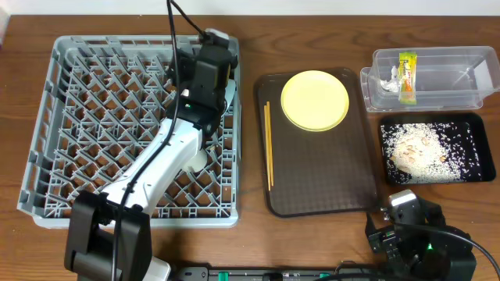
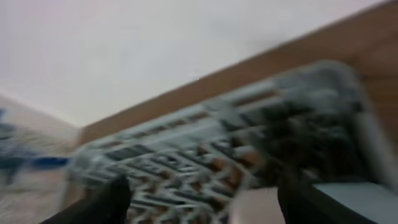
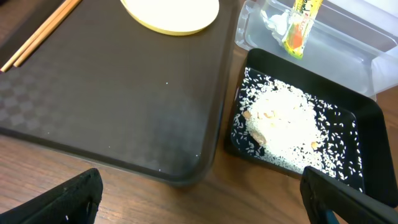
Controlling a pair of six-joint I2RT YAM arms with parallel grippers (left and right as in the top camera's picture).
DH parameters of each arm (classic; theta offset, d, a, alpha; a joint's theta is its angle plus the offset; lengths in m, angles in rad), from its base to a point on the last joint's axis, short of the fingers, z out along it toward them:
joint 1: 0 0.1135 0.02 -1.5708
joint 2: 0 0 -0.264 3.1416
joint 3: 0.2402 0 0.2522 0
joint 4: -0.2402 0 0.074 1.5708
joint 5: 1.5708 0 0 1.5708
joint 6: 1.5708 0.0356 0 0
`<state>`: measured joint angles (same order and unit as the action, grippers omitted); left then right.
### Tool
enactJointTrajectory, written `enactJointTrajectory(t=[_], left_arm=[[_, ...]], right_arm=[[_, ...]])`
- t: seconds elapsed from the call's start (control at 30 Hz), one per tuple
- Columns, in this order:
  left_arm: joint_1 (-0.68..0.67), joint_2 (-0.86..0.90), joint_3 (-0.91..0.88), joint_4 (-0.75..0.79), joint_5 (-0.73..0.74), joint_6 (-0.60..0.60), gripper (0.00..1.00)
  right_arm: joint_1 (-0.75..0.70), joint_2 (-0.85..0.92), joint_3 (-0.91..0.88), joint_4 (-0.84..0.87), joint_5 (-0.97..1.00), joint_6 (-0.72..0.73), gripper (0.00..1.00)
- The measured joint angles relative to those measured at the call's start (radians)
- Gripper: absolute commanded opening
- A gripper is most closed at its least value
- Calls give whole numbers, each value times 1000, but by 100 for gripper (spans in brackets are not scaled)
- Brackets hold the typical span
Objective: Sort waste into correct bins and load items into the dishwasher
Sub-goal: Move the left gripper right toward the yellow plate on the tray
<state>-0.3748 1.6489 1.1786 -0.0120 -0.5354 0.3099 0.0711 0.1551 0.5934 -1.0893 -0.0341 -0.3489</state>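
The grey dish rack (image 1: 94, 133) fills the left of the table. My left gripper (image 1: 205, 74) hangs over its far right part. The left wrist view is blurred: the fingers (image 2: 205, 202) stand wide apart over the rack lattice (image 2: 186, 155), with a pale shape (image 2: 258, 208) low between them. A white rounded thing (image 1: 200, 158) shows under the arm. The yellow plate (image 1: 315, 100) and chopsticks (image 1: 268, 144) lie on the brown serving tray (image 1: 320, 179). The clear tub (image 1: 453, 66) holds the wrapper (image 1: 407, 76) and tissue (image 1: 387, 78). The black tray (image 1: 469, 168) holds rice scraps (image 1: 418, 148). My right gripper (image 3: 205, 199) is open and empty.
The right arm (image 1: 414, 234) sits at the front right, its gripper above bare wood by the serving tray's front right corner (image 3: 193, 171). The black tray (image 3: 367, 124) lies just right of that corner, and the clear tub (image 3: 348, 43) lies behind it.
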Motion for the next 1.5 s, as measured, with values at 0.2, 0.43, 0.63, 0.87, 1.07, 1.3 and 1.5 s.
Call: enactJointTrajectory(t=[0.2, 0.43, 0.63, 0.87, 1.07, 1.3, 1.5], left_arm=[[0, -2, 44, -108, 167, -56, 76], [0, -10, 136, -165, 391, -127, 76], [0, -15, 152, -164, 600, -181, 77], [0, -12, 152, -163, 750, -238, 77], [-11, 42, 152, -144, 809, -261, 76], [-65, 119, 152, -108, 825, -262, 76], [-101, 161, 152, -54, 826, -262, 76]], right_arm=[[0, 0, 0, 0, 0, 0, 99], [0, 0, 0, 0, 0, 0, 99], [0, 0, 0, 0, 0, 0, 99], [0, 0, 0, 0, 0, 0, 99], [0, 0, 0, 0, 0, 0, 99], [0, 0, 0, 0, 0, 0, 99], [0, 0, 0, 0, 0, 0, 99]])
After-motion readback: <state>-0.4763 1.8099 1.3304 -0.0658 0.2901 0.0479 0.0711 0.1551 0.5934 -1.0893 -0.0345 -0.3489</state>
